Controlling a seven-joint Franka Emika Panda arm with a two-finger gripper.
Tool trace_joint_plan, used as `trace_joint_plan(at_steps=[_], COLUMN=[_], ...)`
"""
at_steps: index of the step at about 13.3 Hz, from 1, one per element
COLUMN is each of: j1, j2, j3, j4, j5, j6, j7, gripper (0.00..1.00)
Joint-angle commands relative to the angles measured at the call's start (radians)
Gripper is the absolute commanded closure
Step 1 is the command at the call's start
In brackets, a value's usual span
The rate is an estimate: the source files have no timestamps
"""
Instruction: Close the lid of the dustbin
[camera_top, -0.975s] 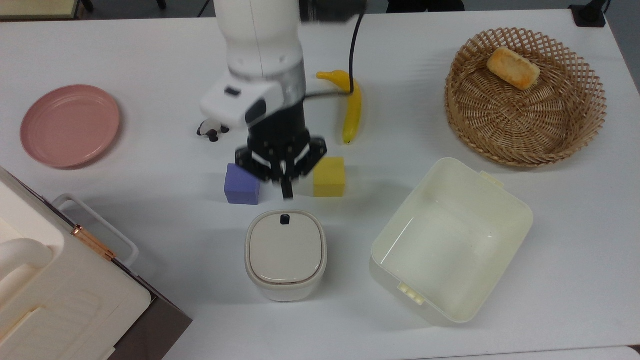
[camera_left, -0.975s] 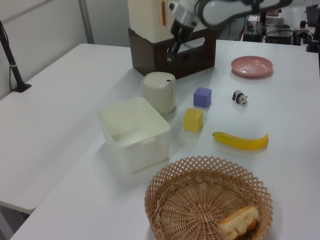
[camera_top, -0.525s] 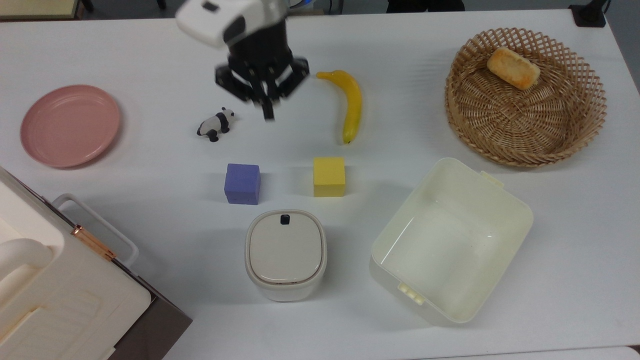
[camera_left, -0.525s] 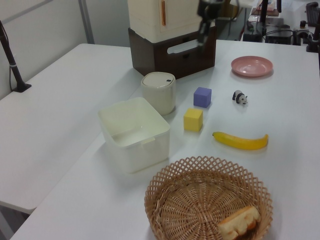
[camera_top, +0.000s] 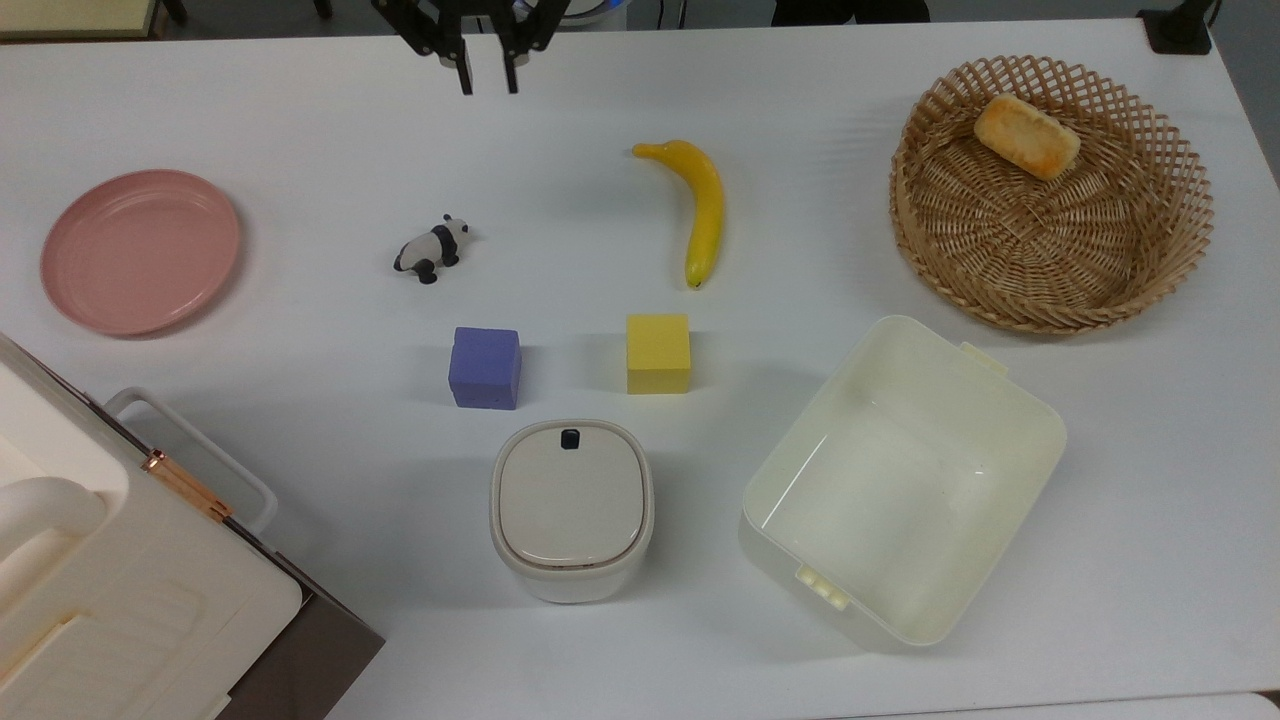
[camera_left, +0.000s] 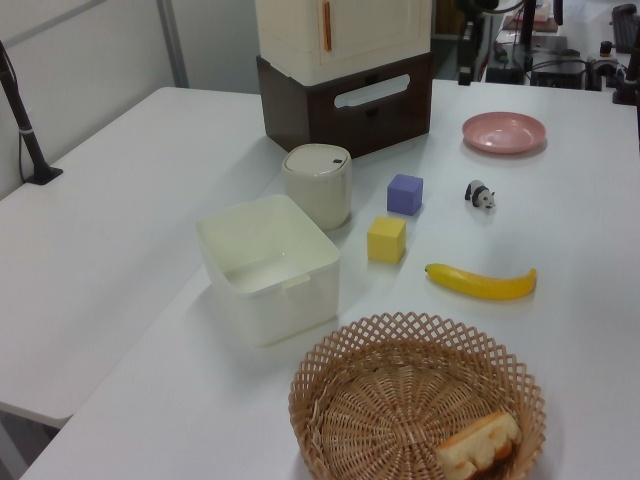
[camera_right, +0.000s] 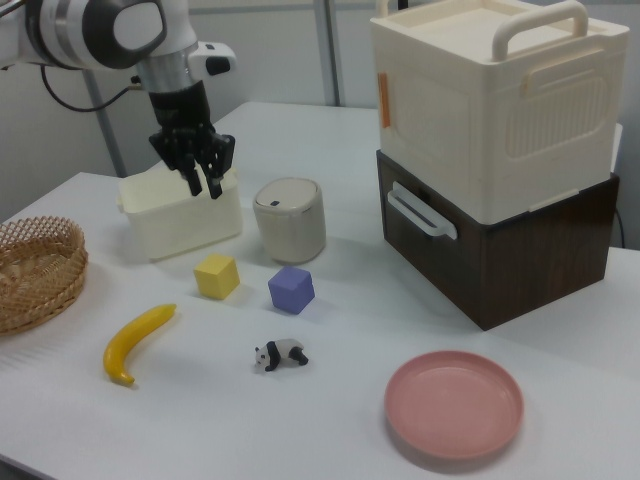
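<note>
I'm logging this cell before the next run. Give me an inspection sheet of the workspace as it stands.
Surface: white table, dry, no spills seen.
Job's things: dustbin upright, below the purple cube in the top view; lid lying flat and closed on it, black latch toward the cubes.
Clutter: purple cube, yellow cube, banana, toy panda, pink plate, empty cream tub, wicker basket holding a bread piece, cream case on a brown box.
Tool: tool open, holding nothing, at the top view's upper edge.
Cables: nothing seen on the table.
Surroundings: a black post at the table edge.
</note>
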Motion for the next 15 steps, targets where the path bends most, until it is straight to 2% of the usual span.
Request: trace_joint_plan(at_steps=[1, 2, 3, 8, 15], j1=[0.009, 0.013, 0.016, 0.041, 0.035], j2=[-0.04, -0.038, -0.038, -0.04, -0.037], j3=[-0.002, -0.002, 0.0, -0.003, -0.002], j4=[-0.058, -0.058, -0.06, -0.052, -0.021], j5=[-0.013, -0.013, -0.013, -0.015, -0.013], j6=[-0.006, -0.006, -0.006, -0.048, -0.085], j7=[0.019, 0.02, 0.02, 0.049, 0.075], gripper=[0.1, 0.03, 0.0, 0.0, 0.0])
